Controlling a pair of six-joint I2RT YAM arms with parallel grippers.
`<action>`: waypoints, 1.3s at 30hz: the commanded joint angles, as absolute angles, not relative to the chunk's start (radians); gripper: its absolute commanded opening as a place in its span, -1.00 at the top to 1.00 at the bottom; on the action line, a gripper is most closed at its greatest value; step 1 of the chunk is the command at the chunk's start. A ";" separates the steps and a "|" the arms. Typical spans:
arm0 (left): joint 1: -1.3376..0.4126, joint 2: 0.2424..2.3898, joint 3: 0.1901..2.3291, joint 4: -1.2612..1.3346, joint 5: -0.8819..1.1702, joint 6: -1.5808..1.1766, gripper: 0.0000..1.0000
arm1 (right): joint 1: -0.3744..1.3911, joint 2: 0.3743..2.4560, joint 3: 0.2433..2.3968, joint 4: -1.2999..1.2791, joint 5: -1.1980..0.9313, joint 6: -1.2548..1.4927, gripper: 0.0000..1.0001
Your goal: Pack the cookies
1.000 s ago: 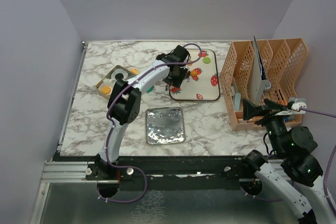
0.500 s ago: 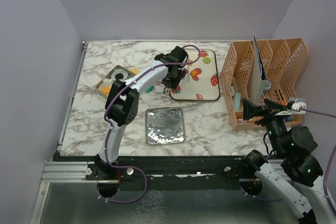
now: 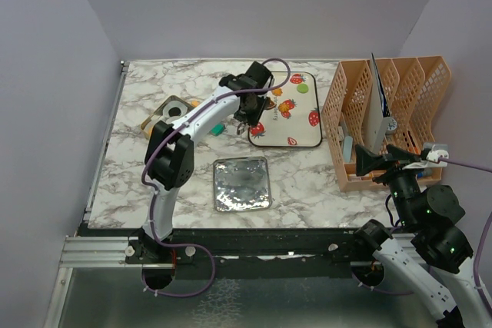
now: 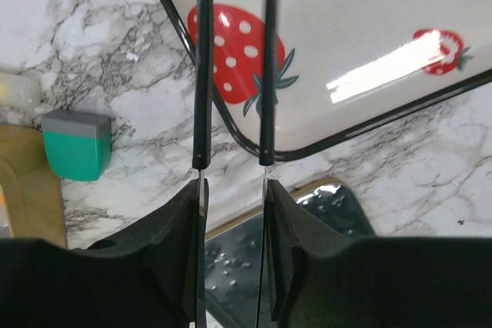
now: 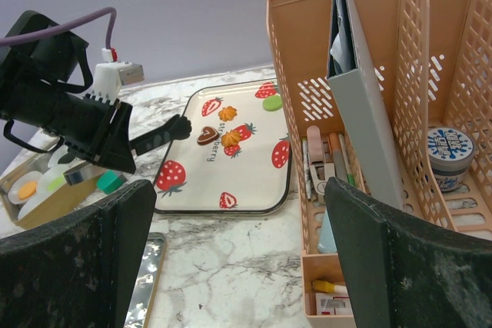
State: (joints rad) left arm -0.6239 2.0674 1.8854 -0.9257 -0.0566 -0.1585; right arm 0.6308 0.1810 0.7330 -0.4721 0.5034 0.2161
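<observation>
Several cookies lie on the white strawberry tray [image 5: 246, 182]: a brown heart [image 5: 206, 135], two orange ones [image 5: 227, 113] and a green one [image 5: 270, 102]. Another orange cookie [image 5: 27, 188] lies in the gold tin [image 5: 34, 217] at the left. My left gripper [image 3: 247, 121] hangs over the tray's left edge. Its fingers [image 4: 201, 74] stand a narrow gap apart, gripping a pair of tongs. No cookie shows between their tips. My right gripper [image 5: 238, 266] is wide open and empty, raised near the organiser.
A silver tin lid [image 3: 241, 183] lies in front of the tray. A teal block [image 4: 77, 144] sits between tin and tray. White paper cups [image 5: 50, 182] sit in the tin. A peach desk organiser [image 3: 384, 113] with stationery stands at the right.
My left gripper has moved left and slightly back, from over the tray's front-left corner to its left edge. The right arm has not moved.
</observation>
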 commanded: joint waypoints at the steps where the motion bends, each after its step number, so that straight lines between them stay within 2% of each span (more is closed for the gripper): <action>1: -0.626 2.117 1.991 -0.924 -0.074 -0.180 0.17 | 0.630 0.169 0.726 -0.476 0.505 0.210 -1.00; 8: -0.626 2.225 2.104 -0.926 -0.082 -0.213 0.00 | 0.630 0.170 0.726 -0.478 0.508 0.212 -1.00; 23: -0.623 2.330 2.159 -0.926 -0.110 -0.240 0.02 | 0.630 0.178 0.726 -0.476 0.511 0.210 -1.00; 32: -0.621 2.346 2.156 -0.928 -0.099 -0.241 0.28 | 0.630 0.178 0.725 -0.476 0.509 0.210 -1.00; 39: -0.621 2.270 2.084 -0.930 -0.076 -0.230 0.52 | 0.630 0.176 0.725 -0.476 0.510 0.210 -1.00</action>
State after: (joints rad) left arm -0.6231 2.3322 2.1281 -0.9215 -0.0834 -0.2314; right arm 0.6308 0.1810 0.7330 -0.4721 0.5037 0.2161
